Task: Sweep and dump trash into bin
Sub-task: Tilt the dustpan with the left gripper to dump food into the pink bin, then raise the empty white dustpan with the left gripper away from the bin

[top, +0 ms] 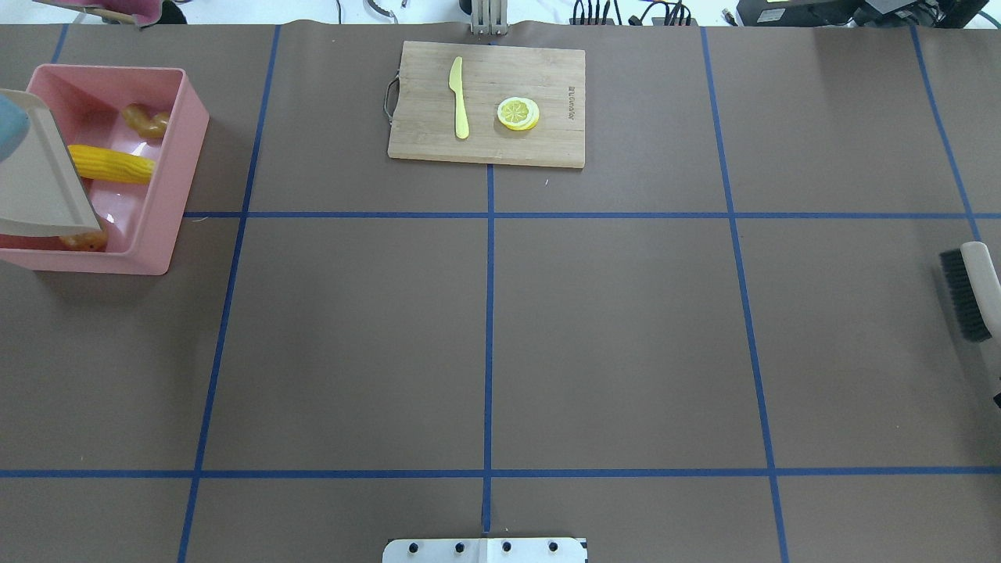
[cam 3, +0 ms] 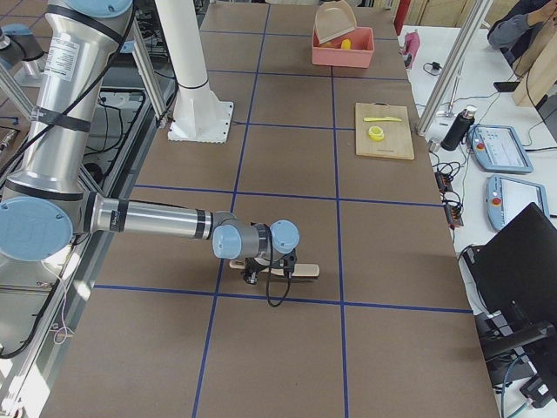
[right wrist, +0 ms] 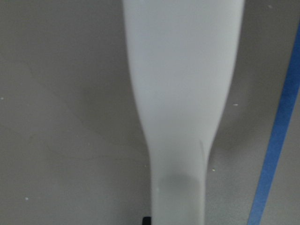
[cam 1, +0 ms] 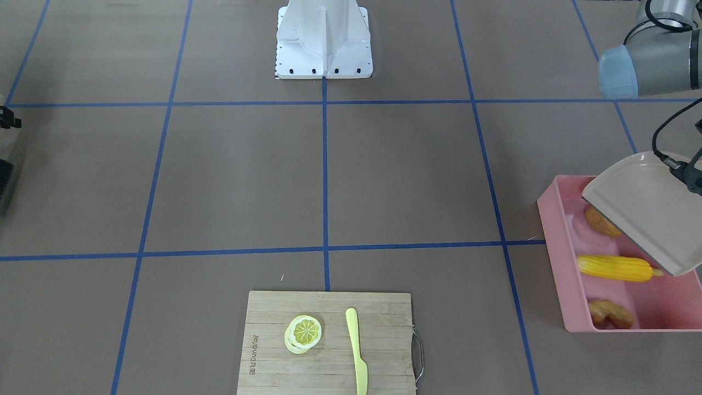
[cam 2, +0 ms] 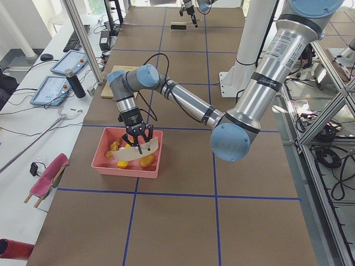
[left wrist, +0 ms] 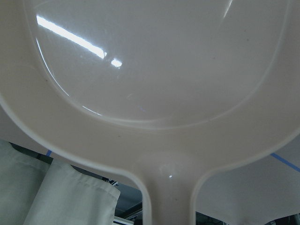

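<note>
1. The trash is all in the bin (cam 1: 560, 258), below and just ahead of the left gripper (cam 2: 137, 137). The corn cob (cam 1: 617, 268) lies across the middle, the ginger root (cam 1: 610, 314) sits at one end, and the potato (cam 1: 600, 221) at the other end is half hidden under the pan's lip.
2. The dustpan (cam 1: 641, 208) hangs tilted over the bin with its mouth angled down into it. That slope lets the load slide off the lip and inside the walls. The wrist view shows the pan's inside bare, so I judge the dump done.
3. The left fingers are closed on the dustpan's handle: the pan is carried clear of the surface (top: 485, 336), with the handle running back to the wrist.
4. The brush (top: 970, 293) lies flat on the surface under the right gripper (cam 3: 261, 266), well apart from the bin, probably parked out of the pan's way. Those fingers clamp its handle.
5. Far from both sets of fingers, the cutting board (top: 422, 133) carries the lemon slice (top: 518, 113) and the knife (top: 459, 98). Neither is trash, so they belong there.
6. What is left seems to be levelling the pan and setting it down.
</note>
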`<act>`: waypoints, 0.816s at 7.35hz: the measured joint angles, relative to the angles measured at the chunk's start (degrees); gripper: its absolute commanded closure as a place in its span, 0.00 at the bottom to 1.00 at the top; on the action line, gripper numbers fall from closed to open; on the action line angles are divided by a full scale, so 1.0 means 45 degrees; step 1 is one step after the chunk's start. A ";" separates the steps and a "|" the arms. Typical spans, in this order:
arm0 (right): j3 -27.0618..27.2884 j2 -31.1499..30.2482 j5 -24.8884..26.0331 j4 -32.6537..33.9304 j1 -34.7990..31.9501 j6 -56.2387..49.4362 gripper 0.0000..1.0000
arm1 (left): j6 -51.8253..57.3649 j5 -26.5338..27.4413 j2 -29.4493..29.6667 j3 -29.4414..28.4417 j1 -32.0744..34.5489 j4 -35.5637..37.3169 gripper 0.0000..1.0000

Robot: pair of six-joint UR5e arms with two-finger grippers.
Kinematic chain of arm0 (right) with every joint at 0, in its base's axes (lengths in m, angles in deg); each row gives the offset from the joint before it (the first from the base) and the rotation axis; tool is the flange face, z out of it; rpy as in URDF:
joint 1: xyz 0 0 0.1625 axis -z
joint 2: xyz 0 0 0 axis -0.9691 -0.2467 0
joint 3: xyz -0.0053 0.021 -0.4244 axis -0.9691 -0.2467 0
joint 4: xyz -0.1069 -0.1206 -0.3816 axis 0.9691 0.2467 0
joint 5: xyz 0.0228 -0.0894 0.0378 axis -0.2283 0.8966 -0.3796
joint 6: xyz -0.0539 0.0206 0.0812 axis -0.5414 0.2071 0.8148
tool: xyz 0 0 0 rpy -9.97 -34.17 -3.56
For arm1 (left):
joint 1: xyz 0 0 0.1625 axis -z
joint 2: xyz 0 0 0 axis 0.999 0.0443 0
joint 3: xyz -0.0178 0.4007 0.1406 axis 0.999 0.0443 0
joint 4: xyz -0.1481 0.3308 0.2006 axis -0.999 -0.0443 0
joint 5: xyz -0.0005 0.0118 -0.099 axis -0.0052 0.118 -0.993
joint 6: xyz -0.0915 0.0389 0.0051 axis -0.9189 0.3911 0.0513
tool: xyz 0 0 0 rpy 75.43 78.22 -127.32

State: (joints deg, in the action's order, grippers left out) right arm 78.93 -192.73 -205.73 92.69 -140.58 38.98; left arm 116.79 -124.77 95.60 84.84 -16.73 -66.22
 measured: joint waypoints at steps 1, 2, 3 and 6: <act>0.0000 0.0002 0.0004 0.0006 0.0001 0.0006 0.88 | 0.0255 0.0165 -0.0423 0.0550 0.0347 0.0013 1.00; -0.0005 0.0002 0.0005 0.0009 0.0006 0.0015 0.87 | 0.0643 0.0248 -0.0902 0.1182 0.0880 0.0010 1.00; -0.0010 0.0002 0.0006 0.0010 0.0014 0.0019 0.86 | 0.0970 0.0269 -0.1372 0.1863 0.1535 -0.0030 1.00; -0.0023 0.0001 0.0018 0.0011 0.0027 0.0018 0.68 | 0.0702 0.0183 -0.2071 0.3531 0.3152 -0.0984 1.00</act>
State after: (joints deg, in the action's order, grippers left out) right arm 78.83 -192.72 -205.64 92.73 -140.46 39.06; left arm 119.95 -123.95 86.28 100.73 -2.55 -70.65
